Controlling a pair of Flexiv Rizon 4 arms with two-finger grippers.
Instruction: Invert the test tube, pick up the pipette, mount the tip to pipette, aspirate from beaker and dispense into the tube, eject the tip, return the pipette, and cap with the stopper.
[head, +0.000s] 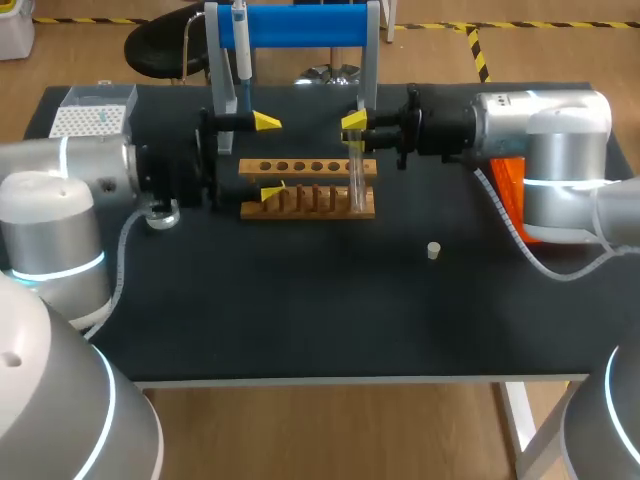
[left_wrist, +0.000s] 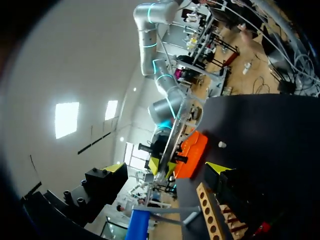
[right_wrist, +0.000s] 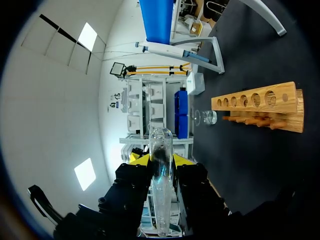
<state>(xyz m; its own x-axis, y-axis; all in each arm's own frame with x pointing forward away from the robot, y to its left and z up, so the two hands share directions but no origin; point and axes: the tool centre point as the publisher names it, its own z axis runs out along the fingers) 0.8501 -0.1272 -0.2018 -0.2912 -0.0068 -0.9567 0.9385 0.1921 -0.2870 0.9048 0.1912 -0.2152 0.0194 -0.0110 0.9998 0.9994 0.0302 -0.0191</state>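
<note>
**Dark surface, one tube gripped, most of the job ahead**

Black and bare across its near half, the surface (head: 300, 320) carries a wooden rack (head: 308, 190) toward the middle of its far edge. The right tool (head: 355, 125) is clenched on the test tube (head: 355, 180), which stands upright over the rack's right end. In the right wrist view the glass runs straight out between both fingers. The left tool (head: 268, 157) is spread wide at the rack's left end, grasping nothing.

I judge the work to be in its first step, the turning of the tube. The pipette (head: 241, 45) hangs on the blue stand (head: 300, 25) at the far edge. The tip box (head: 90, 118) sits in the far left corner and the beaker (head: 160, 212) stands by the left arm. The stopper (head: 433, 250) lies loose toward the right edge, well apart from the rack. Mounting, aspirating, dispensing, ejecting, returning and capping all look undone.

I cannot make out which end of the tube is up, or whether its lower end touches the rack. The left arm partly hides the beaker, so its contents cannot be seen. The right arm largely covers an orange container (head: 505, 185) beside it.
</note>
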